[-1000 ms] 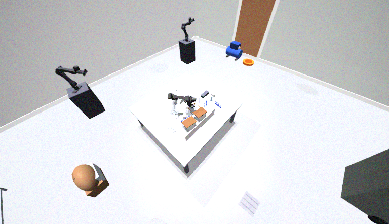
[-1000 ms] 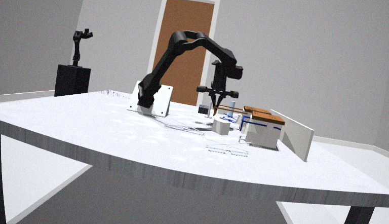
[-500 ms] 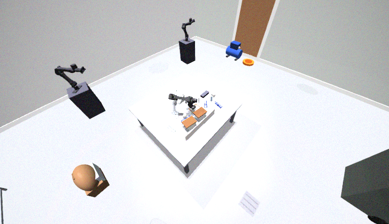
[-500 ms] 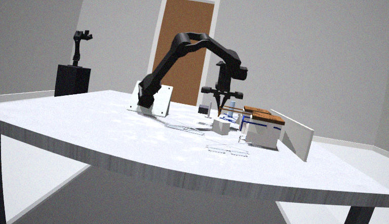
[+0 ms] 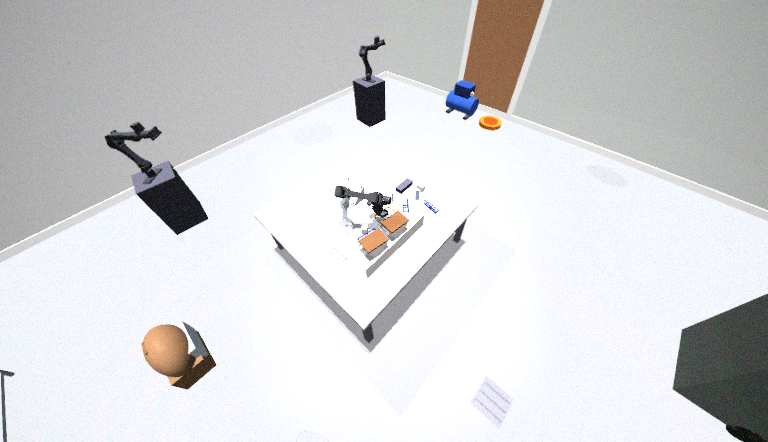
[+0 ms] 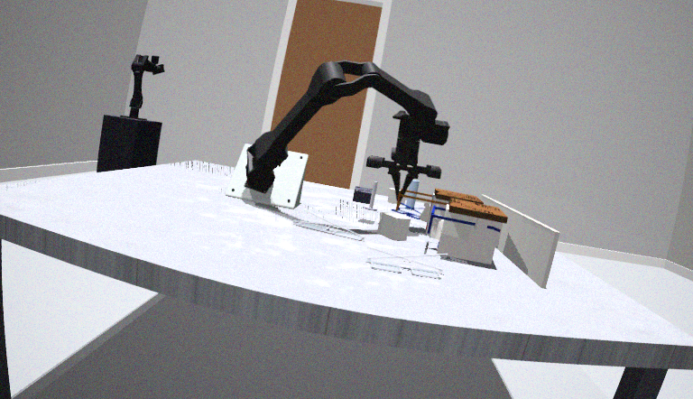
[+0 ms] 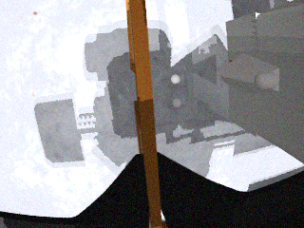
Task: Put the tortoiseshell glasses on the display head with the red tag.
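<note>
The glasses were amber-brown with darker brown sections. The display heads' tops were orange-brown, marked with dark flecks in the exterior view. The table edge was grey with darker vertical streaks.

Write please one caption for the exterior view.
Gripper holding the tortoiseshell glasses beside two brown-topped display heads.

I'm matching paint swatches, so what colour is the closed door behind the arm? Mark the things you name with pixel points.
Brown, with a pale frame; the door [image 5: 506, 35] [image 6: 327, 68] shows best in the exterior view.

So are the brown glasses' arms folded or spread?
Spread: in the exterior view, two thin brown arms of the tortoiseshell glasses stick out toward the heads, away from the jaws.
</note>
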